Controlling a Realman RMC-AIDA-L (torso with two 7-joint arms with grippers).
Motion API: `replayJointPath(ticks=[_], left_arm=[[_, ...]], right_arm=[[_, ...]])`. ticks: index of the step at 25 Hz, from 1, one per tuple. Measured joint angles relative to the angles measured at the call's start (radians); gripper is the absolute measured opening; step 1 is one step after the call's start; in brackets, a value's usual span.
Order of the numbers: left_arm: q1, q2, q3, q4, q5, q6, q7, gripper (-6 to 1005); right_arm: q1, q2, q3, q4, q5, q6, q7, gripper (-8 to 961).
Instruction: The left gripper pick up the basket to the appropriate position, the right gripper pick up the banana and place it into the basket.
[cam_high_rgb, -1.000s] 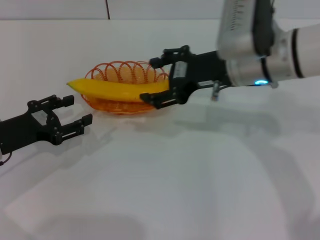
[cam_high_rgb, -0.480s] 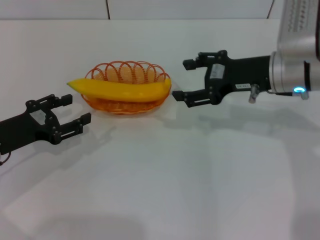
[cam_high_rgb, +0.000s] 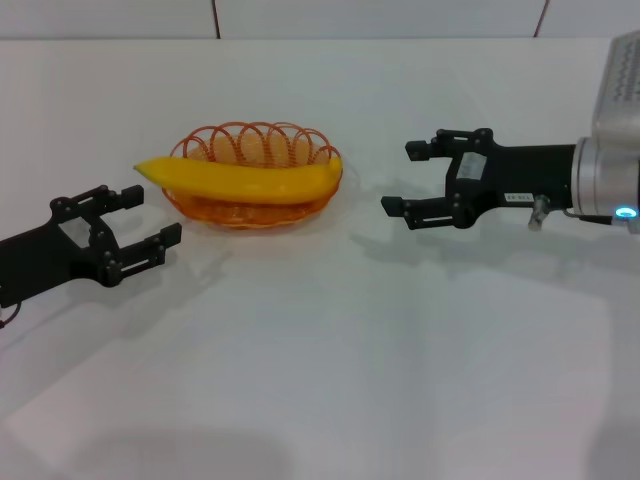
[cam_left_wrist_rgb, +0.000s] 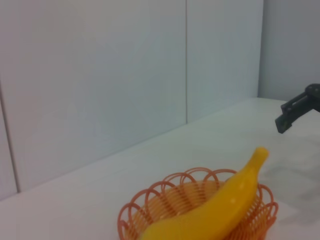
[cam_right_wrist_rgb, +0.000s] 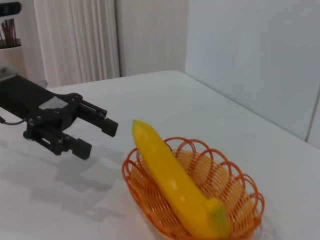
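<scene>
A plain white surface (cam_high_rgb: 330, 380) runs back to pale wall panels (cam_left_wrist_rgb: 100, 75) split by thin vertical seams. White pleated curtains (cam_right_wrist_rgb: 77, 40) hang beyond, under soft, even light.

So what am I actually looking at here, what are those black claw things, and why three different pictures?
The claws are a robot's two grippers, its hands. The wide picture comes from a camera on its head, looking down at a white table. The left gripper waits by the table's left edge, the right gripper on the other side; both are open and hold nothing. Between them an orange wire basket sits on the table, with a yellow banana lying across it, its ends sticking out over the rim. The other two pictures come from cameras on each wrist: each sees the basket, the banana and the opposite arm's gripper farther off.
</scene>
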Motion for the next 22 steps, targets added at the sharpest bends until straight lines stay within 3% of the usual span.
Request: replayJointPath(ticks=[22], left_arm=[[0.002, -0.001, 0.000, -0.056, -0.027, -0.022, 0.042, 727]], right_arm=[[-0.025, -0.001, 0.008, 0.047, 0.001, 0.003, -0.028, 851]])
